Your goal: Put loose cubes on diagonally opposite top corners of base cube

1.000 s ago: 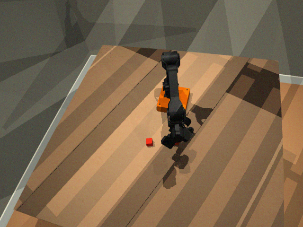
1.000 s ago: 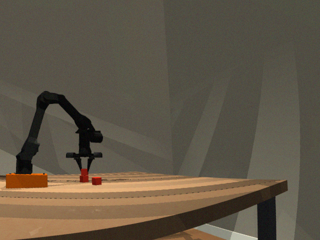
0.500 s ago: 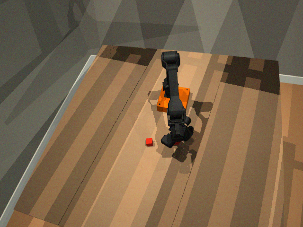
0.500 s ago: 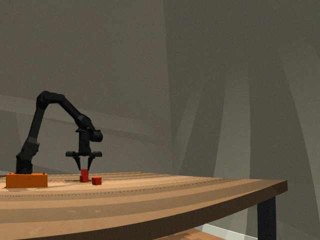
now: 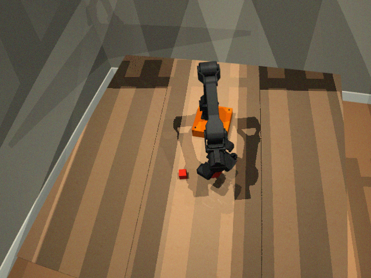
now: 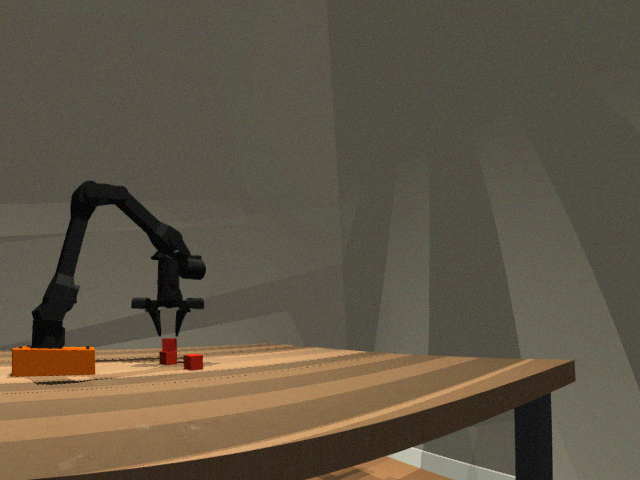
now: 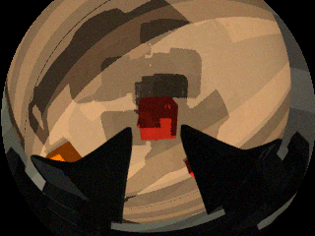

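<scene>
Dim, angular shadows, fisheye wrist view

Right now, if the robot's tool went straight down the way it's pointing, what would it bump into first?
Most likely the upper red cube. The tool hangs open, pointing down just above it, and that cube sits on the base cube. The wrist view shows the cube between the fingers, slightly off-centre.
</scene>
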Controlling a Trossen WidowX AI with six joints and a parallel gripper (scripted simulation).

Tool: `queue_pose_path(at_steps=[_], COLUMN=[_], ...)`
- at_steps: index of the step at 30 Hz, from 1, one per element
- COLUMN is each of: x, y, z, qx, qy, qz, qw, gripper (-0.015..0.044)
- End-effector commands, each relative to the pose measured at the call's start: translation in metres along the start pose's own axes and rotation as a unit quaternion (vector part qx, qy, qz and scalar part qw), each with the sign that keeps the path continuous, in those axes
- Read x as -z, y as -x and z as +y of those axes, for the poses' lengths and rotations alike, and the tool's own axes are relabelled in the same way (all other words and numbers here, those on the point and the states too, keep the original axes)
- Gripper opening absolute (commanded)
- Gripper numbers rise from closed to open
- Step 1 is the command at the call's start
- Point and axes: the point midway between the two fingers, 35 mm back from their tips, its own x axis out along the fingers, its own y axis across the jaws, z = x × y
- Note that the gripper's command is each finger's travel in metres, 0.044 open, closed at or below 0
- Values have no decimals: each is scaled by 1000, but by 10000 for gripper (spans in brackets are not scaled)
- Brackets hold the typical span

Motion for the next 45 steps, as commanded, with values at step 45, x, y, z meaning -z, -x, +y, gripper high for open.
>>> queue_pose_path(at_steps=[45], x=[126], y=[54], z=[-83], qx=[8], qy=[-431], qz=[-3], qw=[902], gripper=[265])
